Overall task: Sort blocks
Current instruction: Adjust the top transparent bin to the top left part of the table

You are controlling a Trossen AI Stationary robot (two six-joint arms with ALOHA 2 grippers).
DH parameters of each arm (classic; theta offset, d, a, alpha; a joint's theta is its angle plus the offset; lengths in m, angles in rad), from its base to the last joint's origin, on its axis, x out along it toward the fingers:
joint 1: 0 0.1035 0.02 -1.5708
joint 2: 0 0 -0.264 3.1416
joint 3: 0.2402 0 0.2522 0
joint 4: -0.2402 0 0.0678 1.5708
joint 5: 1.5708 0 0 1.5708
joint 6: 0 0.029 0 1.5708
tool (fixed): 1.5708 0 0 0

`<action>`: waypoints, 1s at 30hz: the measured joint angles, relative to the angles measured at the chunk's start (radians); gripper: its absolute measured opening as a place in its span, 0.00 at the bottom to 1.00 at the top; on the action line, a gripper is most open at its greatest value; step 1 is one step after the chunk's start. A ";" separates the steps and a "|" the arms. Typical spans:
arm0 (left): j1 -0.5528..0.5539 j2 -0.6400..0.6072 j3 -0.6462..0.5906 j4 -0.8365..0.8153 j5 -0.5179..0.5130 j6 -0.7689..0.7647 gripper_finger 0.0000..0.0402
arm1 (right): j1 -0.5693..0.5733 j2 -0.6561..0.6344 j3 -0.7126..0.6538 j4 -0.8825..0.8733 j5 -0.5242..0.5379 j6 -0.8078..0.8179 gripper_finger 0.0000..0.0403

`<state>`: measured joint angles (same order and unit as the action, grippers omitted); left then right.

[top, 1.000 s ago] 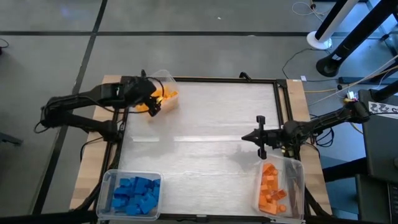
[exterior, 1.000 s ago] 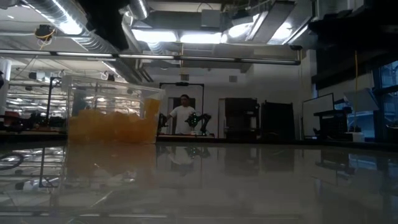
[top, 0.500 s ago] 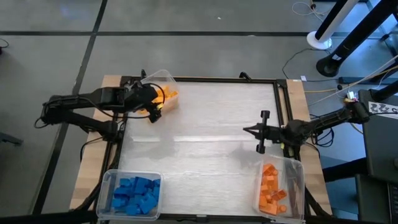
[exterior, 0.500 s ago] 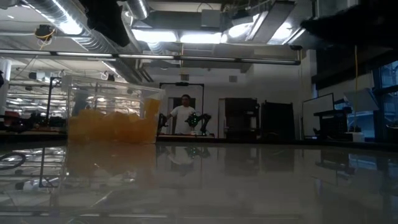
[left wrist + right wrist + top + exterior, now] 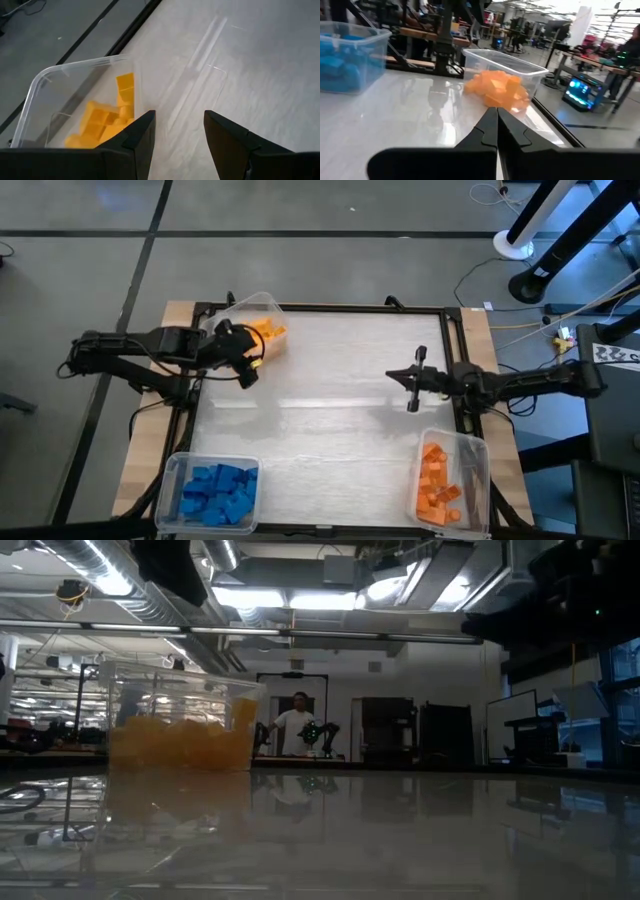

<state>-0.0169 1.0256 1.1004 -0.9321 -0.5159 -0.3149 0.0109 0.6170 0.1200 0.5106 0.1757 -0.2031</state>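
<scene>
Yellow blocks (image 5: 266,332) lie in a clear bin (image 5: 47,80) at the table's far left corner. Blue blocks (image 5: 218,492) fill a bin at the near left, and orange blocks (image 5: 436,480) a bin at the near right. My left gripper (image 5: 177,145) hangs open and empty above the table, just on the near side of the yellow bin. My right gripper (image 5: 496,125) is shut and empty, level above the table's right part (image 5: 411,383), pointing toward the left side.
The white table top (image 5: 330,410) lies bare between the three bins. A black frame (image 5: 455,350) runs round its edge. Seen from the low view, the yellow bin (image 5: 180,735) stands at the left, and a person stands far off in the room behind.
My left gripper has swung a little toward the table's near edge, away from the yellow bin, still open. My right gripper has swung toward the far edge and rolled, staying shut. No block has moved.
</scene>
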 joint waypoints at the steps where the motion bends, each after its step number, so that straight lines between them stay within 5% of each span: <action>1: -0.005 0.000 0.000 0.000 0.000 0.000 0.39 | -0.020 0.000 0.001 0.003 -0.031 0.001 0.00; 7: -0.022 0.000 0.000 0.000 0.000 0.000 0.39 | -0.104 -0.052 0.002 0.010 -0.180 0.016 0.00; 13: -0.024 0.000 0.000 0.000 0.000 0.000 0.39 | -0.122 -0.238 0.003 -0.120 -0.303 -0.013 0.00; 20: -0.045 0.015 -0.008 0.018 0.016 -0.076 0.39 | -0.123 -0.424 -0.058 -0.337 -0.103 0.016 0.00; 25: -0.106 0.029 -0.129 0.172 0.135 -0.120 0.39 | -0.123 -0.476 -0.107 -0.375 -0.086 0.017 0.00; 30: -0.132 0.045 -0.224 0.208 0.142 -0.136 0.39 | -0.123 -0.478 -0.107 -0.385 -0.084 0.017 0.00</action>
<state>-0.1484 1.0702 0.8760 -0.7246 -0.3741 -0.4508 -0.1120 0.1390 0.0127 0.1256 0.0920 -0.1860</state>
